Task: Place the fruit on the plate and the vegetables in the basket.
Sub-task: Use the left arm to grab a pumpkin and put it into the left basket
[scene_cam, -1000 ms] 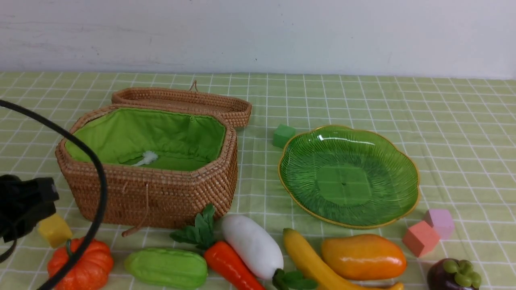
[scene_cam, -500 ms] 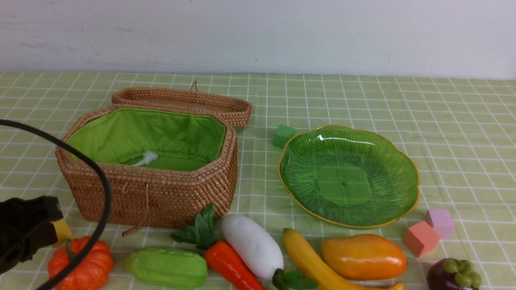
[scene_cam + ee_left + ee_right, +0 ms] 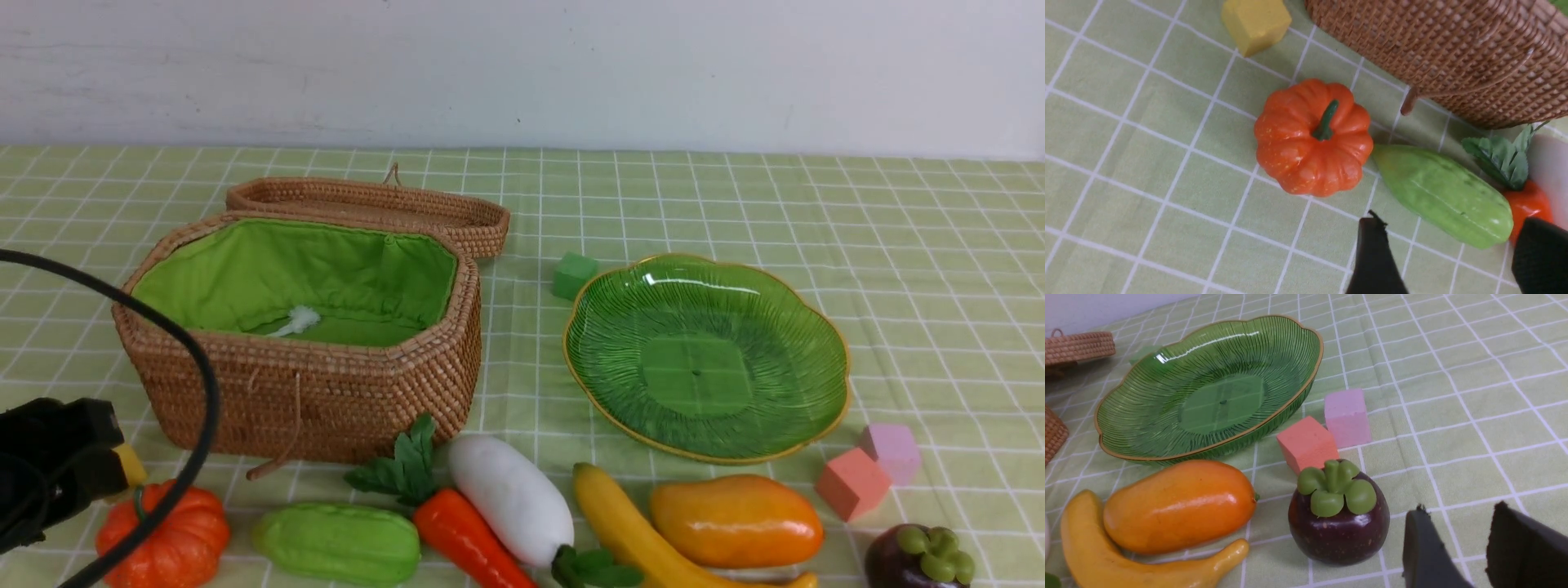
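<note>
Counter point(image 3: 939, 245): covered with a light-green cloth with white grid lines.
Basket: the brown woven wicker basket point(image 3: 326, 392) with bright green lining stands left of centre in the front view. Its woven lid point(image 3: 367, 200) lies open behind it, and none of the toys is inside.
Plate: the green ribbed glass dish point(image 3: 565, 351) with a gold rim sits right of centre, nothing on it.
Vegetables: they lie in a row along the lower edge, left to centre. First is the orange pumpkin point(image 3: 192, 531), then the ridged light-green gourd point(image 3: 339, 543), the orange carrot with leaves point(image 3: 469, 539) and the white radish point(image 3: 510, 498).
Fruit: further right along the same edge lie the long yellow banana point(image 3: 629, 531) and the orange-yellow mango point(image 3: 735, 521), close together. The dark purple mangosteen with a green cap point(image 3: 914, 559) is in the lower right corner.
Left claw point(image 3: 1453, 220): released, its black fingers spread with nothing between them. It is at the lower left of the front view, close to the pumpkin and the gourd, and touches neither.
Right claw point(image 3: 1459, 514): fingers apart, gripping nothing, just beside the mangosteen. It is out of the front view.
Foam cubes: a yellow one point(image 3: 1255, 22) is near the basket's left corner and a green one point(image 3: 574, 274) behind the plate. A salmon one point(image 3: 851, 483) and a lilac one point(image 3: 891, 449) touch each other, right of the plate.
Cable point(image 3: 204, 384): black, arching across the basket's left end.
</note>
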